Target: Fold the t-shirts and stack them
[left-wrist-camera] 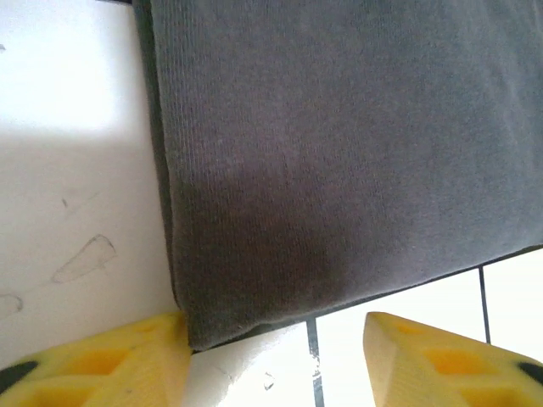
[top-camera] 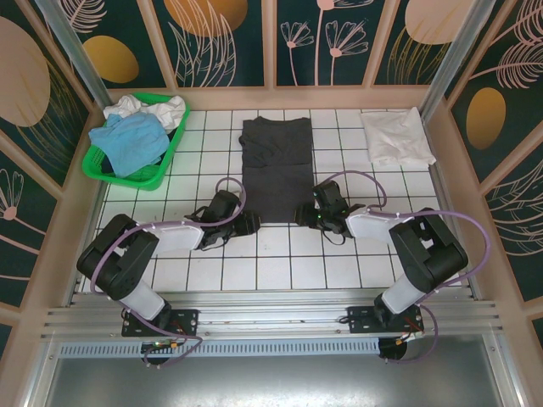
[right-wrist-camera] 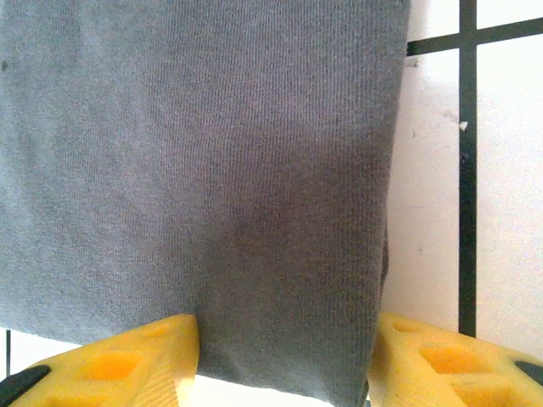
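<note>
Charcoal t-shirt [top-camera: 274, 165] lies flat, its long side pointing straight ahead. Left gripper [top-camera: 252, 223] sits at its near left corner, right gripper [top-camera: 299, 213] at the near right. Both are part open, holding nothing.

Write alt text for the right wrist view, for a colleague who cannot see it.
A dark charcoal cloth t-shirt lies flat across most of the frame. Its near right corner sits between the spread yellow fingers of the right gripper. A strip of white table with black grid lines shows at the right.
</note>
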Motion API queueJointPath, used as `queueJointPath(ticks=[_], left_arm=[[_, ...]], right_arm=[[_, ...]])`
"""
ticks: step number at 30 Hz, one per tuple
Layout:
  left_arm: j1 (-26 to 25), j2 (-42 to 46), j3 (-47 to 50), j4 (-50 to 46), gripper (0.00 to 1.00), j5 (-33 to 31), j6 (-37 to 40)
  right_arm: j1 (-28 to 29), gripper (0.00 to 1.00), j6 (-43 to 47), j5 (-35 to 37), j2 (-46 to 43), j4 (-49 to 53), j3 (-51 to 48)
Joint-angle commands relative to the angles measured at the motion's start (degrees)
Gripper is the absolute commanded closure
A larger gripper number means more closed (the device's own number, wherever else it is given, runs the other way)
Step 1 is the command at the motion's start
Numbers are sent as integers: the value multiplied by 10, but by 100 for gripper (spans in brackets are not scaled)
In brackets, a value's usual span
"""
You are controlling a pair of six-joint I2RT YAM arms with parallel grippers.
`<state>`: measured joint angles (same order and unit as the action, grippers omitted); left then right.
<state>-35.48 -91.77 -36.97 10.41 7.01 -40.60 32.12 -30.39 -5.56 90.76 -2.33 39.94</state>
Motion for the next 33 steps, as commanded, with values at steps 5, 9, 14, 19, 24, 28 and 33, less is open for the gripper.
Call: queueJointPath(ticks=[5, 9, 14, 19, 24, 28, 33], left_arm=[[5, -16, -28, -37, 42, -57, -2], [5, -33, -38, -27, 55, -47, -2], [5, -39, -37, -18, 83, -36, -5], [5, -15, -34, -21, 100, -31, -2], [4, 51, -14, -51, 100, -15, 3], [3, 145, 30, -100, 100, -11, -8], [-11, 274, 72, -137, 100, -10, -40]], right_arm=[[-5, 45, 2, 17, 22, 14, 1], [-5, 44, 2, 21, 32, 15, 1], [-18, 62, 2, 9, 27, 3, -7], [-21, 88, -1, 7, -2, 13, -12], [-13, 100, -2, -12, -64, 54, -18], [23, 100, -8, 17, -126, 144, -5], [45, 100, -38, 8, -217, 188, -9]])
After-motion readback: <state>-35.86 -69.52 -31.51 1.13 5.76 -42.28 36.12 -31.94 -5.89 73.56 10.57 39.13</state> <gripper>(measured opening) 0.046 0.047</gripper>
